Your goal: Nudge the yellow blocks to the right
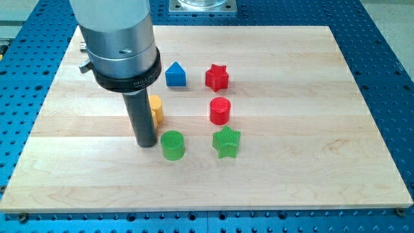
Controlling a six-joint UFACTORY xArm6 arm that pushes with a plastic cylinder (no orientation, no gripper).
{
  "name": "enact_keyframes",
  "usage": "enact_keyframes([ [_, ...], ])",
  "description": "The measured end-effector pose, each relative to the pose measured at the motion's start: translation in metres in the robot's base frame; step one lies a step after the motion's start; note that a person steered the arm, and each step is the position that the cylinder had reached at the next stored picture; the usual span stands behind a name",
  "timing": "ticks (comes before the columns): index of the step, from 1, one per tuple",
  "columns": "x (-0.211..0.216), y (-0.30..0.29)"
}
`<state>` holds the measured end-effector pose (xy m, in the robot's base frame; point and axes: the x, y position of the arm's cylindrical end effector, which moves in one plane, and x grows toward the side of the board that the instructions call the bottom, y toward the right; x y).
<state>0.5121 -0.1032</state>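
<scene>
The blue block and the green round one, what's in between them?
Mostly bare wood in the camera view; between the blue block and the green cylinder, the yellow blocks sit just left of that line, beside my tip.

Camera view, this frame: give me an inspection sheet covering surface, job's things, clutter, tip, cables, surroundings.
Surface: pale wooden board, flat, unmarked.
Job's things: two yellow blocks, a cylinder and one of unclear shape in front of it, partly hidden behind the rod.
Clutter: blue block with a peaked top, red star, red cylinder, green cylinder, green star, all apart.
Tip: my tip rests on the board at the view's left of the green cylinder, below and left of the yellow blocks.
Cables: nothing seen.
Surroundings: blue perforated table; metal base plate at the view's top.
</scene>
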Motion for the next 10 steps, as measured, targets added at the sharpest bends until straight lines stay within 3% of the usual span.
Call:
enact_keyframes([
  [3, 0.0, -0.065],
  [6, -0.056, 0.007],
  [7, -0.057, 0.008],
  [10, -0.042, -0.076],
])
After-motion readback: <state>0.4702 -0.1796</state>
